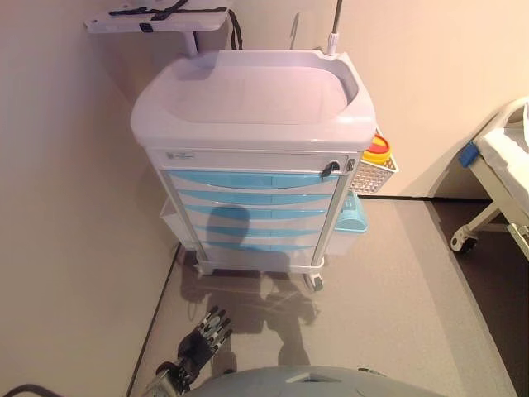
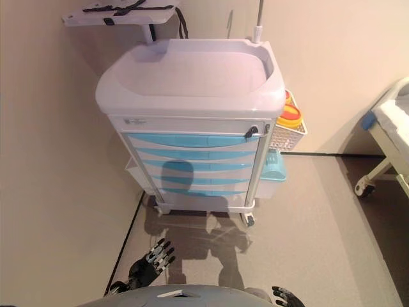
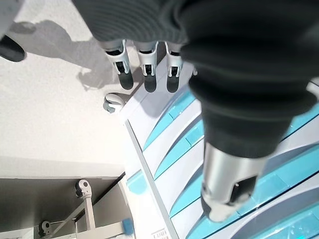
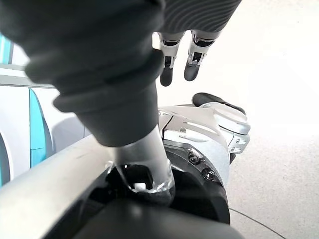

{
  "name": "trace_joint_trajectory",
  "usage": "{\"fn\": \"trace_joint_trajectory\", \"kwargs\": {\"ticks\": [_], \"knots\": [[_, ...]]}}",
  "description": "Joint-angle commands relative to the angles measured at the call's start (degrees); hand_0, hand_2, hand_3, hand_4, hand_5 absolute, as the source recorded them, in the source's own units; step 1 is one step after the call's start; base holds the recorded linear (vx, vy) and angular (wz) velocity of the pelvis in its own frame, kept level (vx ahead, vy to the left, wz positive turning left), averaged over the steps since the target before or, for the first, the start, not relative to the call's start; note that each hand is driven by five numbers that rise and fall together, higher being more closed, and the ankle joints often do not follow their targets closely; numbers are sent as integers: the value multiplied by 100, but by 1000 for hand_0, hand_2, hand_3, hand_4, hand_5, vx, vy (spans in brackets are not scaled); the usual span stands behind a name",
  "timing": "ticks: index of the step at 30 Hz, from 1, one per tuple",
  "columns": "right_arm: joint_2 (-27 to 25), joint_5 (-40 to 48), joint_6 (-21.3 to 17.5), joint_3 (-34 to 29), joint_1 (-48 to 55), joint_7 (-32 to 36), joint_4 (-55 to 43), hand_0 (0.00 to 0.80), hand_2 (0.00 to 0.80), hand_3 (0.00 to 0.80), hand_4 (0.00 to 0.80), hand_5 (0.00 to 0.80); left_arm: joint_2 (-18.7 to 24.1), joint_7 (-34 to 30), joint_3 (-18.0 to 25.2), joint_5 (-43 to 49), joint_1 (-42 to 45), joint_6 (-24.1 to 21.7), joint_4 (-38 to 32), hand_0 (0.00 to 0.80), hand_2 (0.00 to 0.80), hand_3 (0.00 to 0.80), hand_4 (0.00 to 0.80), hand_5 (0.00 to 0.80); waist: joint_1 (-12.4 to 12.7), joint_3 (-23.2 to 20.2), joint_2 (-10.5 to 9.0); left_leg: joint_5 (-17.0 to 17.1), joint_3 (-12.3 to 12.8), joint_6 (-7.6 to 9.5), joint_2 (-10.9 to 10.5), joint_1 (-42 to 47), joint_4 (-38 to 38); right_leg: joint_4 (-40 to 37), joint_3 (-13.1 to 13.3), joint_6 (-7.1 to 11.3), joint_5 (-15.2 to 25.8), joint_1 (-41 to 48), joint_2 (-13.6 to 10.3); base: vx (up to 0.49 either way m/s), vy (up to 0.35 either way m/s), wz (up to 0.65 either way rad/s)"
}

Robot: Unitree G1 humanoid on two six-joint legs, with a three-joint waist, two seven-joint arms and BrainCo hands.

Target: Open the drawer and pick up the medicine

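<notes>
- Grey, speckled floor [image 1: 397, 298] fills the near part of the room, with a dark strip running along the foot of the left wall.
- The left hand [image 1: 207, 335] hangs low over this floor, well short of the cart, its fingers [image 3: 144, 64] straight and spread, holding nothing.
- The right hand [image 2: 285, 297] barely shows at the bottom edge of the right eye view; in its own wrist view its fingers [image 4: 192, 64] hang relaxed and empty.
- Ahead stands a medical cart [image 1: 256, 165] on castor wheels [image 1: 315, 282], set close to the left wall.
- Its front carries a stack of light-blue drawers [image 1: 248, 211], all pushed in; a dark lock knob [image 1: 331, 168] sits at the upper right of the front, beside the top drawer.
- No medicine can be seen from outside, so where it lies cannot be told.
- The cart's top is a pale grey surface [image 1: 256, 91] with a raised rim, like a shallow tray.
- On the cart's right side hangs a white wire basket [image 1: 376, 174] holding a yellow container with a red lid [image 1: 377, 151]; a blue bin [image 1: 354, 215] sits below it.
- A thin pole [image 1: 335, 25] rises from the back right corner of the cart.
- A white shelf with black straps [image 1: 157, 16] juts out at the back left.
- At the right edge stands a white bed frame on wheels [image 1: 496, 182], well apart from the cart.
- Plain beige walls [image 1: 430, 74] close the corner behind.
</notes>
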Motion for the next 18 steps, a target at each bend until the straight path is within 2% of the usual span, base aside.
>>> {"fn": "trace_joint_trajectory", "kwargs": {"ticks": [1,18], "knots": [[459,419,-610,-193,-1392,140,-1082,0,0,0,0,0,189,-71,26,207,-328,-38,-143,0,0,0,0,0,142,111,-204,-484,481,340,-303,-238,257,296,-298,225,-59,107,-275,0,0,0],[608,536,-742,-94,-1350,227,-881,0,0,0,0,0,87,-247,43,-286,-333,116,-166,0,0,0,0,0,141,129,-155,-466,488,329,-300,-252,222,257,-336,233,-89,111,-315,0,1,0]]}}
